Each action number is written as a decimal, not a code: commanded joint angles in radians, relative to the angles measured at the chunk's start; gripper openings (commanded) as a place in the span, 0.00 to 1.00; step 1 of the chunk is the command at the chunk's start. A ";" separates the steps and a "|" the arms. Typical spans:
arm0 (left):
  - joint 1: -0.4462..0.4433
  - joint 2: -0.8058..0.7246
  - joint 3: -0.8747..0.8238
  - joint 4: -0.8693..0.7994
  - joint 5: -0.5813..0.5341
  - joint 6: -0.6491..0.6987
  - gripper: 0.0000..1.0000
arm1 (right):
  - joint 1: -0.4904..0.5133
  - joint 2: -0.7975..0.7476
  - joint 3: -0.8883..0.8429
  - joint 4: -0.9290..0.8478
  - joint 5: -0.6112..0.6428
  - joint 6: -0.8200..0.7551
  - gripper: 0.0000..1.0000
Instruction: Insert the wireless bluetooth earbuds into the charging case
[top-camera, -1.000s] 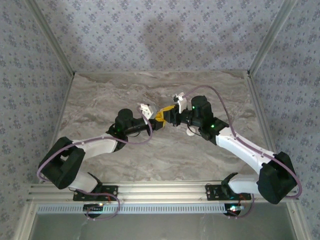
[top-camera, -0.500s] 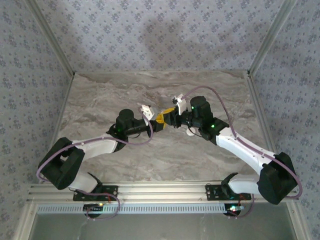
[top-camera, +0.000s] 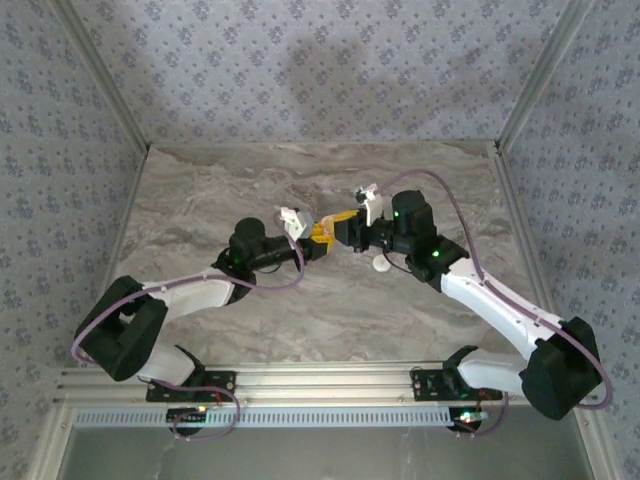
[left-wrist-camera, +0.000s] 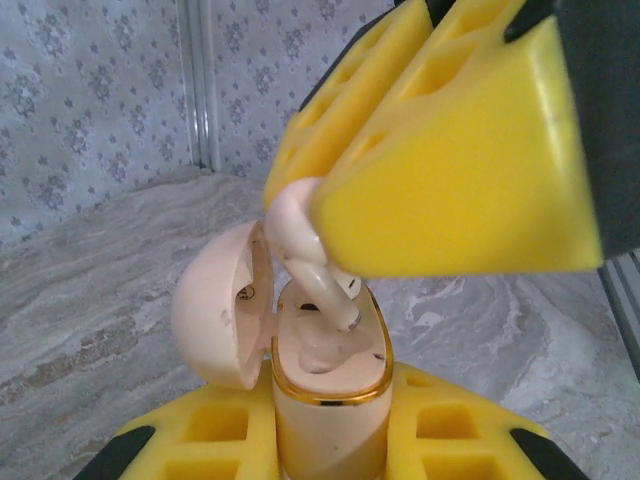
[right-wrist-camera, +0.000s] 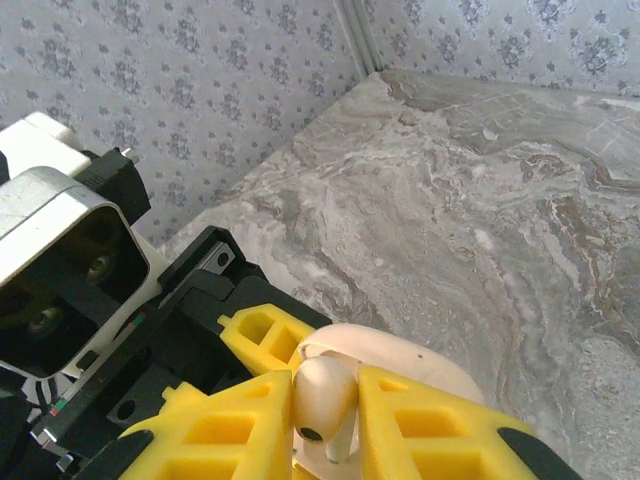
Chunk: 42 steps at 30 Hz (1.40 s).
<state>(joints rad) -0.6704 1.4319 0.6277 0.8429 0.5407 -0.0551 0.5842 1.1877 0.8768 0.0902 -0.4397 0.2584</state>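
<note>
My left gripper (left-wrist-camera: 325, 445) is shut on the cream charging case (left-wrist-camera: 325, 400), holding it upright by its body. The case has a gold rim and its lid (left-wrist-camera: 215, 305) hangs open to the left. My right gripper (right-wrist-camera: 325, 425) is shut on one whitish earbud (right-wrist-camera: 322, 395), pinched between its yellow fingers (right-wrist-camera: 440, 430). In the left wrist view the earbud (left-wrist-camera: 300, 235) hangs just over the case, with its stem tip at the mouth of a socket. The two grippers meet at mid-table, the left gripper (top-camera: 316, 238) beside the right gripper (top-camera: 338, 226).
A small white round piece (top-camera: 381, 263) lies on the marble table (top-camera: 200, 190) just below the right wrist. Patterned walls close in the table at the back and both sides.
The right wrist and forearm have shifted to the right and slightly back while the earbud stays over the case. The left arm has barely moved.
</note>
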 joint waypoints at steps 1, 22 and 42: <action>0.000 -0.027 0.035 0.109 -0.017 -0.021 0.17 | -0.017 -0.020 -0.018 0.009 -0.038 0.047 0.24; 0.000 -0.016 0.032 0.146 0.008 -0.059 0.17 | 0.006 -0.011 0.008 0.130 -0.057 0.072 0.24; -0.001 -0.040 0.040 0.157 0.016 -0.075 0.17 | 0.016 0.049 -0.021 0.171 -0.020 0.067 0.23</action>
<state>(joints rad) -0.6628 1.4322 0.6277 0.9344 0.5152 -0.1215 0.5938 1.2190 0.8749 0.2520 -0.4911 0.3325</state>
